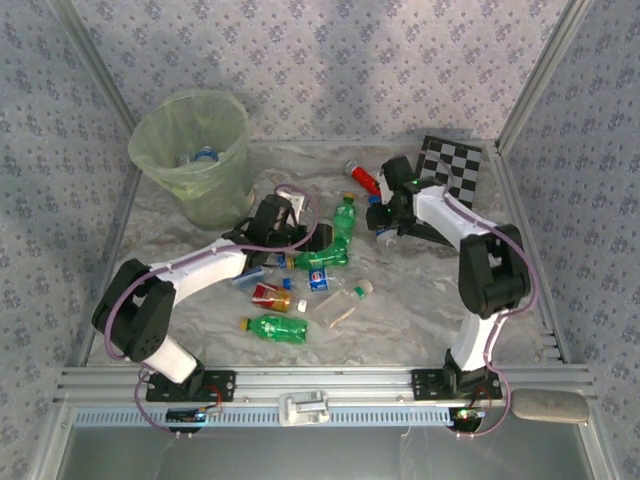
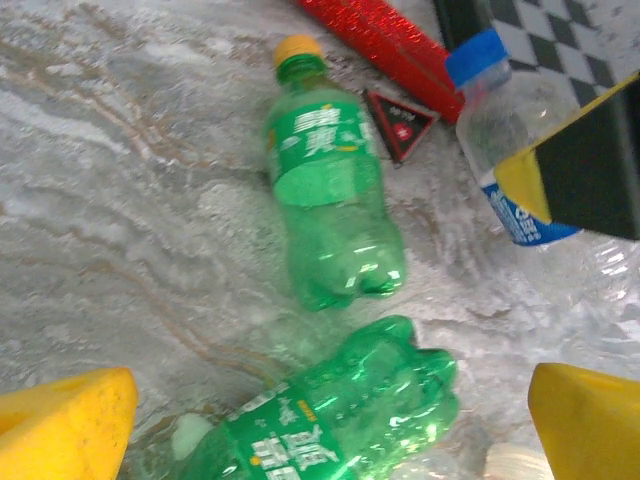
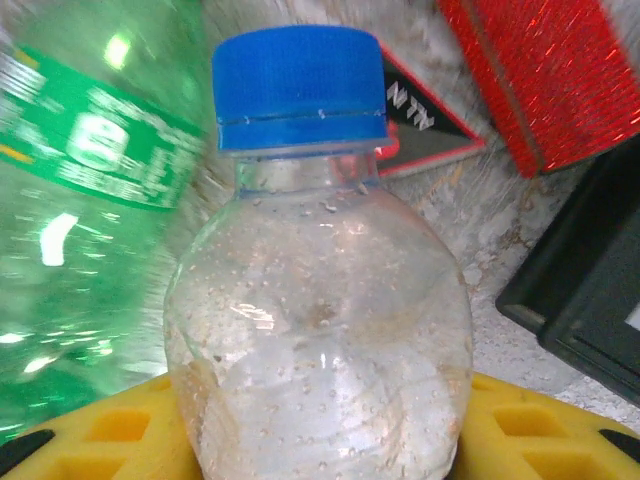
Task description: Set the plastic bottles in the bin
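**Two sets of fingers at the bottle pile, the right pair closing on a clear bottle**

Overhead view: the bin (image 1: 212, 190) stands at the far left corner of the counter (image 1: 430, 310), well apart from the pile. A blue-capped bottle (image 1: 205, 155) lies inside it. Loose bottles lie mid-counter. The near green bottle (image 1: 278, 328) is closest to my bases and lies crosswise, orange cap to the left.

Right wrist view: my right fingers (image 3: 545, 430) are closing around the clear bottle (image 3: 320, 330). Its blue cap leads and its long axis runs straight out from my wrist. The left wrist view adds a blue label band on it, with writing too small to read.

Left wrist view: my left fingers (image 2: 70, 425) stand wide apart, holding nothing. Between them lies the lower green bottle (image 2: 335, 420), base toward the upper right. Beyond it lies the upper green bottle (image 2: 330, 190), orange cap pointing away, with white Chinese characters on its green label. Near its shoulder a black triangle card (image 2: 400, 120) sits beside the red glitter cylinder (image 2: 385, 40). The right wrist view shows white letters on the card, but they are cut off.
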You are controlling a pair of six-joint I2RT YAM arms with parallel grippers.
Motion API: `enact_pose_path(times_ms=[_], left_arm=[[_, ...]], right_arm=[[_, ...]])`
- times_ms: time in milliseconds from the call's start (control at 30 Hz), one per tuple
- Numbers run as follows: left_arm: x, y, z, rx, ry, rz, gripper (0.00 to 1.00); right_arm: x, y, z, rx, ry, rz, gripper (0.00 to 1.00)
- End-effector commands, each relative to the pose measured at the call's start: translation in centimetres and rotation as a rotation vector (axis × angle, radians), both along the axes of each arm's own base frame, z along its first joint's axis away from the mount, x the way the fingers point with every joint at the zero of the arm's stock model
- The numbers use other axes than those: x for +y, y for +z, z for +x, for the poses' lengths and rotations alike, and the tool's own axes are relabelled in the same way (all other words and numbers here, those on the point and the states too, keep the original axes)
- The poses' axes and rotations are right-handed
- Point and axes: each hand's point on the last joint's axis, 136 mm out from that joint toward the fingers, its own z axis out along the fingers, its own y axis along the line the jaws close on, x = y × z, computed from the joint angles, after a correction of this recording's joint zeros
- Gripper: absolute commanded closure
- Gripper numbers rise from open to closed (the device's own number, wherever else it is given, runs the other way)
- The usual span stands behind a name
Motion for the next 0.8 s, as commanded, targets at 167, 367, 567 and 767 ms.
enact_pose_path(times_ms=[167, 367, 567, 767], left_arm=[[-4.9, 5.0, -2.0, -0.024, -0.147, -0.304, 0.00], [-7.3, 5.4, -3.2, -0.032, -0.215, -0.333, 0.00], [-8.2, 4.8, -2.7, -0.026, -0.234, -0.304, 0.00], [-8.4, 4.1, -1.6, -0.053, -0.236, -0.219, 0.00]], right_arm=[[4.5, 7.4, 0.1, -0.132, -0.067, 0.445, 0.50], [6.0, 9.4, -0.4, -0.164, -0.111, 0.634, 0.51], [8.2, 10.7, -1.3, -0.140, -0.073, 0.762, 0.52], [8.7, 11.4, -2.2, -0.135, -0.056, 0.816, 0.52]])
